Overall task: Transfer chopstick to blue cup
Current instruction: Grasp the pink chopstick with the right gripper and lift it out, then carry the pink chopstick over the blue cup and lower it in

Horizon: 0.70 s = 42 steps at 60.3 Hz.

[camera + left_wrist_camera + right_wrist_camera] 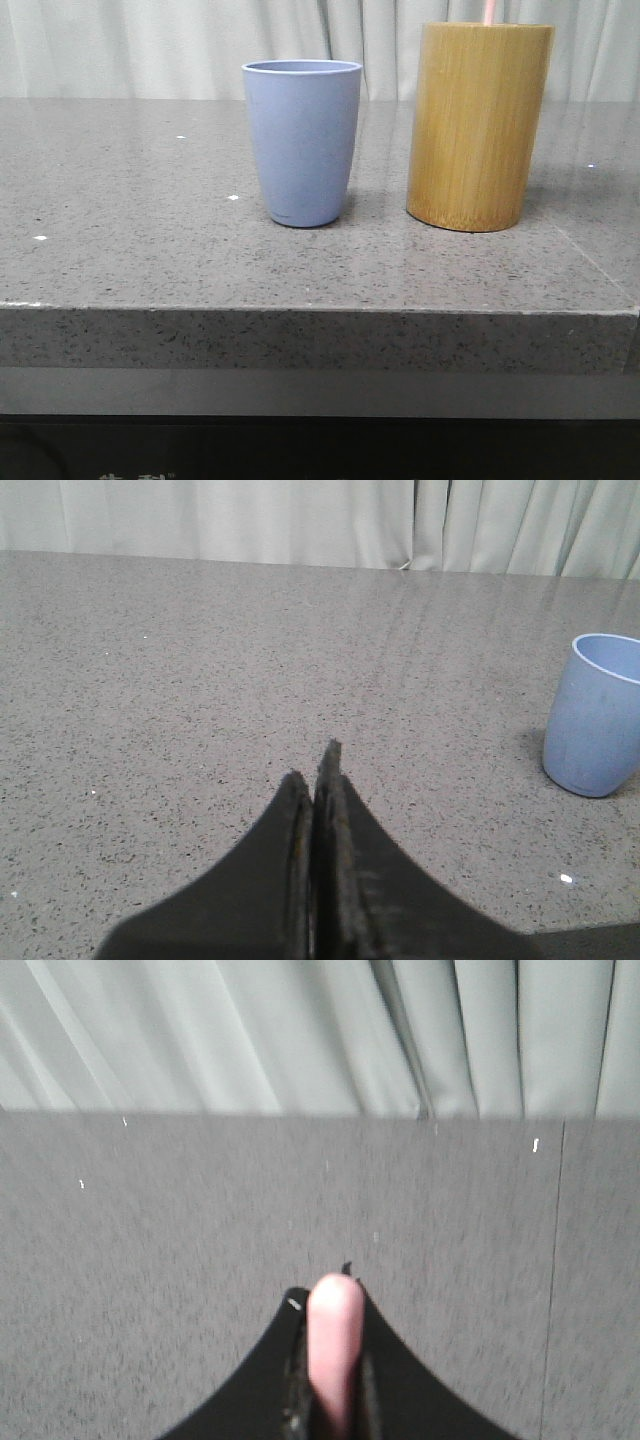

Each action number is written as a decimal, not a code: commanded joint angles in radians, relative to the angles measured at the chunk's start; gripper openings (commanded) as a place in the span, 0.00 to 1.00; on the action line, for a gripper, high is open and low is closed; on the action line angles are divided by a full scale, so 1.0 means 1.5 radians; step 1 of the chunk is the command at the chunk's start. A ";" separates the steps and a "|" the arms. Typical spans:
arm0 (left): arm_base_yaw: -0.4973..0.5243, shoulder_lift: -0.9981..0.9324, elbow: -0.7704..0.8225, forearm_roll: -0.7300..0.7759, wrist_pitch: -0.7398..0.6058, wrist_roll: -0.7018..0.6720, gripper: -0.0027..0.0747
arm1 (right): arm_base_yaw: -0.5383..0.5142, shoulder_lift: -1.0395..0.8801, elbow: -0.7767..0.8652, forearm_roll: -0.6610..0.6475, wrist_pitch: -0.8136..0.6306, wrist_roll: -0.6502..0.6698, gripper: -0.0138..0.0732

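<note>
Facing forward over the grey stone counter (150,200): the blue cup (302,142) stands upright near the middle, set back from the front edge. Just beside it, toward the right edge and not touching, stands a taller bamboo cylinder (478,125). A pale pink chopstick (489,11) tip rises above the cylinder's rim. Pleated curtain (200,45) hangs behind the counter's far edge.

Left wrist view: my left gripper (318,770) has its dark fingers pressed together with nothing between them, above bare counter; the cup stands apart from it.

Right wrist view: my right gripper (333,1295) is clamped on the chopstick, whose rounded pink end protrudes between the fingers, over bare counter.
</note>
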 commanded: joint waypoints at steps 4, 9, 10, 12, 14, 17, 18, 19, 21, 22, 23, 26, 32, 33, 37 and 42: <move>0.001 0.007 -0.016 -0.007 -0.058 -0.006 0.01 | 0.000 -0.066 -0.042 -0.009 -0.078 -0.023 0.06; 0.001 0.007 -0.016 -0.007 -0.058 -0.006 0.01 | 0.009 -0.078 -0.069 -0.017 -0.081 -0.023 0.06; 0.001 0.007 -0.016 -0.007 -0.058 -0.006 0.01 | 0.012 -0.078 -0.074 -0.017 -0.081 -0.023 0.06; 0.001 0.007 -0.016 -0.007 -0.058 -0.006 0.01 | 0.021 -0.078 -0.087 -0.024 -0.080 -0.024 0.06; 0.001 0.007 -0.016 -0.007 -0.058 -0.006 0.01 | 0.031 -0.077 -0.099 -0.032 -0.080 -0.027 0.06; 0.001 0.007 -0.016 -0.007 -0.058 -0.006 0.01 | 0.052 -0.074 -0.113 -0.044 -0.081 -0.029 0.06; 0.001 0.007 -0.016 -0.007 -0.058 -0.006 0.01 | 0.061 -0.071 -0.117 -0.048 -0.084 -0.029 0.06; 0.001 0.007 -0.016 -0.007 -0.058 -0.006 0.01 | 0.067 -0.071 -0.119 -0.051 -0.086 -0.029 0.06; 0.001 0.007 -0.016 -0.007 -0.058 -0.006 0.01 | 0.084 -0.067 -0.123 -0.053 -0.091 -0.029 0.06; 0.001 0.007 -0.016 -0.007 -0.058 -0.006 0.01 | 0.090 -0.065 -0.123 -0.055 -0.093 -0.029 0.06; 0.001 0.007 -0.016 -0.007 -0.058 -0.006 0.01 | 0.101 -0.062 -0.123 -0.055 -0.097 -0.029 0.06; 0.001 0.007 -0.016 -0.007 -0.058 -0.006 0.01 | 0.125 -0.053 -0.123 -0.055 -0.104 -0.029 0.06; 0.001 0.007 -0.016 -0.007 -0.058 -0.006 0.01 | 0.176 -0.019 -0.123 -0.069 -0.116 -0.029 0.06; 0.001 0.007 -0.016 -0.007 -0.058 -0.006 0.01 | 0.183 -0.008 -0.123 -0.072 -0.119 -0.029 0.06; 0.001 0.007 -0.016 -0.007 -0.058 -0.006 0.01 | 0.205 0.020 -0.123 -0.075 -0.131 -0.029 0.07; 0.001 0.007 -0.016 -0.007 -0.058 -0.006 0.01 | 0.219 0.061 -0.123 -0.075 -0.146 -0.029 0.07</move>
